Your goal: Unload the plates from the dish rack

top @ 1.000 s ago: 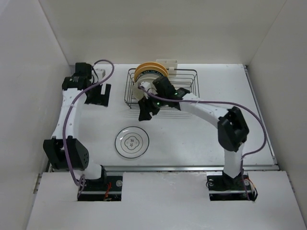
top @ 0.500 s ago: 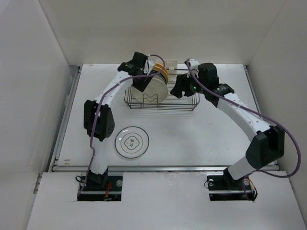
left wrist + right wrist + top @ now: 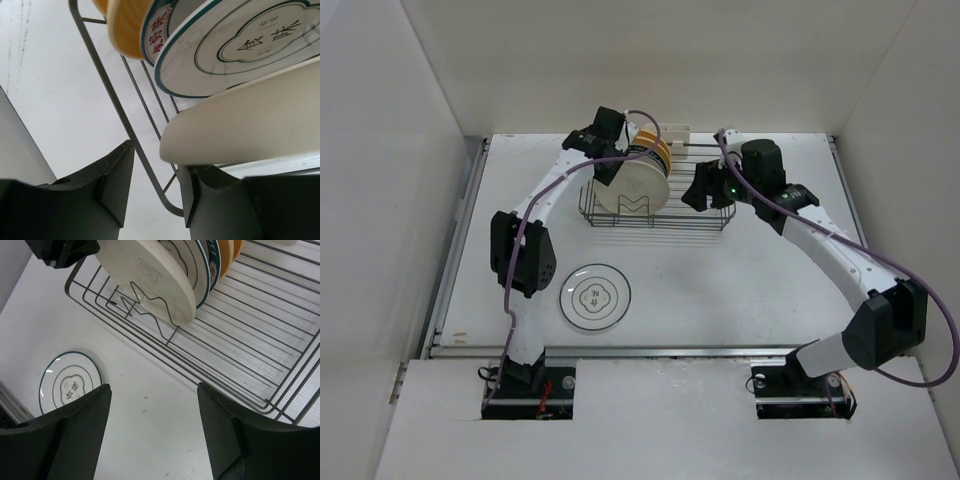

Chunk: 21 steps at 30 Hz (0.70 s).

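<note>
The dark wire dish rack (image 3: pixel 705 218) stands at the back of the table. Plates stand on edge at its left end: a plain cream plate (image 3: pixel 638 188) in front, then a white one with a teal ring and emblem (image 3: pixel 240 45), a lettered-rim one (image 3: pixel 156 37) and two yellow-orange ones (image 3: pixel 661 150). My left gripper (image 3: pixel 610 168) is at the rack's left end. Its jaws are partly open around a rack wire (image 3: pixel 150 150), and the cream plate's rim (image 3: pixel 240 130) lies just past the right finger (image 3: pixel 192 200). My right gripper (image 3: pixel 698 195) hangs open over the rack's front wires (image 3: pixel 225 365).
A white plate with a dark ring and emblem (image 3: pixel 595 296) lies flat on the table in front of the rack. A small white holder (image 3: pixel 673 130) is clipped to the rack's far side. White walls close in the table at the back and both sides.
The left arm has swung from the table's far left to the rack's left end, and its jaws have narrowed. The right arm has moved from the plates to the rack's right part.
</note>
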Motion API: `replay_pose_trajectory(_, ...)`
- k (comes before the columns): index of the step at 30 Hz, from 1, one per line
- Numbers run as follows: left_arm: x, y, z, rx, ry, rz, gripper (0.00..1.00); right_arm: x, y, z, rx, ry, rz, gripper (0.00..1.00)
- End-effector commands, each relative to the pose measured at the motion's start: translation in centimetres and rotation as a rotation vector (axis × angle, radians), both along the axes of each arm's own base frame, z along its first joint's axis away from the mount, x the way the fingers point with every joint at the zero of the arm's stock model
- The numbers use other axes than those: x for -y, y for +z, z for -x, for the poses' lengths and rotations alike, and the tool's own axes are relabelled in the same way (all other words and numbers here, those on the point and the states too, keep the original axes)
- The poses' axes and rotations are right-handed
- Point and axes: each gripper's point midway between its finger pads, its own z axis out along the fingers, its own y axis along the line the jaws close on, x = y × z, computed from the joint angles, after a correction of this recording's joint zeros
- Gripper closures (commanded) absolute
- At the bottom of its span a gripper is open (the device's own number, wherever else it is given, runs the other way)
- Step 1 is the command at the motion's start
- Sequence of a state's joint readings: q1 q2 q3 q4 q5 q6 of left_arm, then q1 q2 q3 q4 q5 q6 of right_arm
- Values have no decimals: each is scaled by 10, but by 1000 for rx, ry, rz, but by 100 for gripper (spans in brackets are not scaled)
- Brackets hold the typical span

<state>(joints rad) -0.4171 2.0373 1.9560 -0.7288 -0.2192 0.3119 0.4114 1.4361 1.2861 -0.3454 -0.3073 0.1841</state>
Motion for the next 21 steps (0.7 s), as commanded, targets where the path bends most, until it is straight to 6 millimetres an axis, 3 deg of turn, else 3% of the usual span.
replay_pose_trajectory(1, -6, 50, -3, 129, 24, 50, 63, -3, 13, -11, 30, -4, -29, 25)
replay_pose_trajectory(3, 1, 49, -1, 125, 6, 61, 63, -6, 13, -13, 27, 4, -33, 25)
replay_pose_trajectory(7, 6, 36, -7, 105, -1, 61, 79, -6, 13, -13, 27, 4, -33, 25)
replay_pose_trajectory(8, 7, 40, -7, 107, -6, 70, 82, -6, 13, -13, 27, 4, -33, 25)
replay_pose_trajectory(10, 12, 29, -4, 57, -36, 71, 82, -5, 8, -11, 17, 4, -28, 25)
replay_pose_trajectory(13, 15, 19, -4, 34, -45, 74, 74, -5, 8, -11, 17, 4, -28, 25)
replay_pose_trajectory(21, 18, 14, -14, 46, -33, 78, 71, -5, 12, -10, 25, 4, -32, 25)
